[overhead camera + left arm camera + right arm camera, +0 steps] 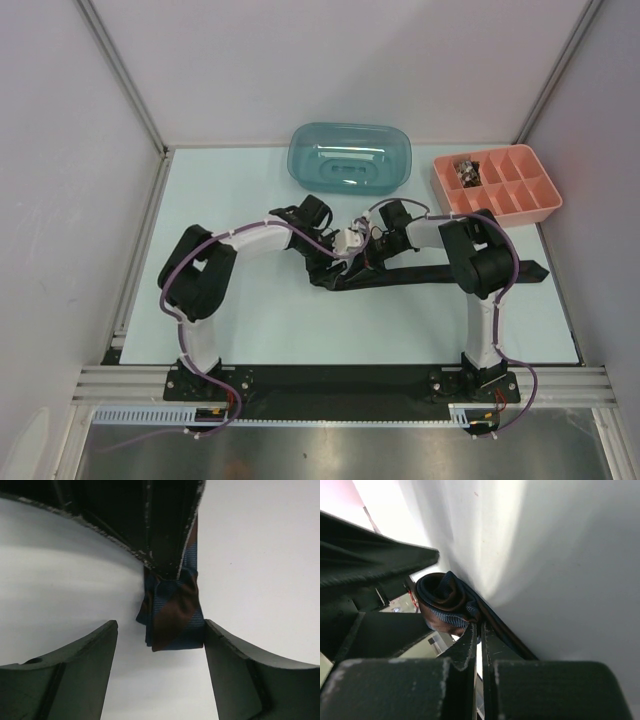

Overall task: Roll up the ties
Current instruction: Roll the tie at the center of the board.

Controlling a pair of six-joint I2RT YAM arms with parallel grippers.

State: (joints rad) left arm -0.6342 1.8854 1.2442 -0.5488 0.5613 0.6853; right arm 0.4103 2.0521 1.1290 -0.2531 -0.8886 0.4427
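tie (172, 612) was partly rolled, pinched at its coil by the right gripper (479, 632), the left gripper (160, 627) spread around it; winding on likely needed steady tension, edges aligned.

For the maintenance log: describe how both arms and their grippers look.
The left arm and right arm share white links between bulky black joints. A purple cable runs along each. The left fingers are matte black, broad and curved; the right fingers black, straight-edged, with edges worn pale.
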